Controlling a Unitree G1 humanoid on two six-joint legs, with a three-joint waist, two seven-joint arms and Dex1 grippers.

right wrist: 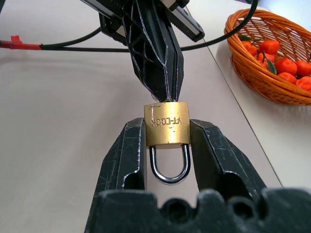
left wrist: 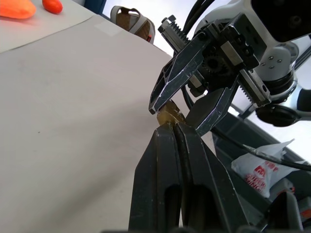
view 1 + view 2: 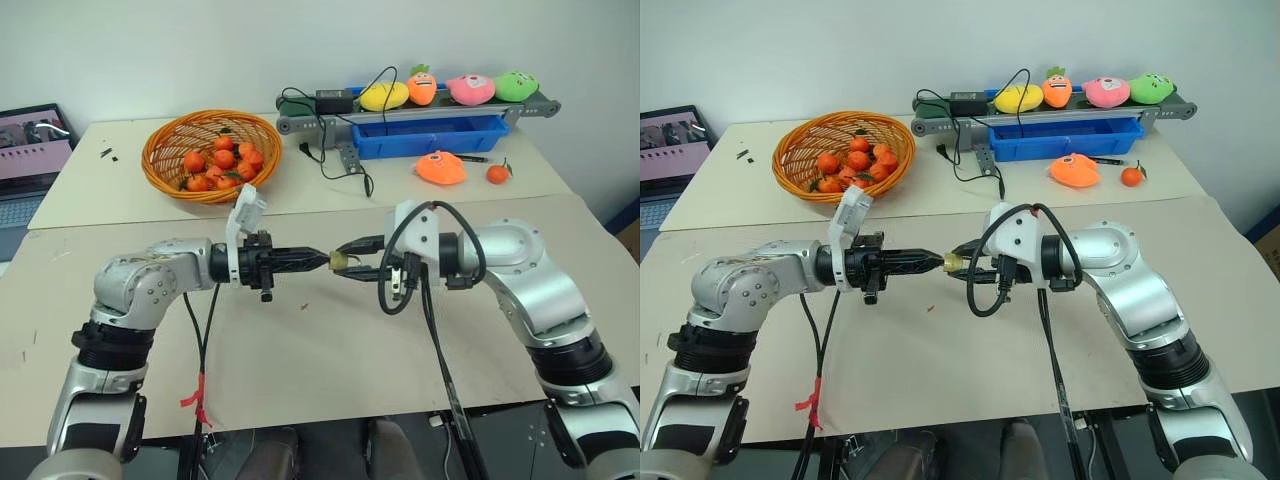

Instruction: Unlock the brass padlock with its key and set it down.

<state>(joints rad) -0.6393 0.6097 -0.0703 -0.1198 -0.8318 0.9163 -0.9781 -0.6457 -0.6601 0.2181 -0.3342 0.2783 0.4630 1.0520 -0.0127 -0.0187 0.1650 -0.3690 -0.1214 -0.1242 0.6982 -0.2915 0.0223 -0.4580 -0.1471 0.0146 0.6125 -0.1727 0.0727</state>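
The brass padlock (image 1: 166, 130) hangs in the air above the beige table (image 3: 300, 350), with my right gripper (image 1: 167, 127) shut on its two sides. Its silver shackle (image 1: 169, 170) points back toward that gripper's palm, both legs seated in the body. My left gripper (image 3: 325, 260) comes in level from the opposite side, shut, its fingertips (image 1: 165, 92) pressed against the padlock's outer face. In the left wrist view the same fingertips (image 2: 171, 128) meet the padlock (image 2: 170, 115) between the right gripper's fingers (image 2: 170, 82). The key is hidden.
A wicker basket (image 3: 155, 160) of small oranges sits at the back left. A conveyor (image 3: 300, 122) with plush toys, a blue tray (image 3: 440, 138), an orange plush (image 3: 440, 167), a loose orange (image 3: 497, 173) and cables lie at the back right. A laptop (image 3: 30, 150) stands far left.
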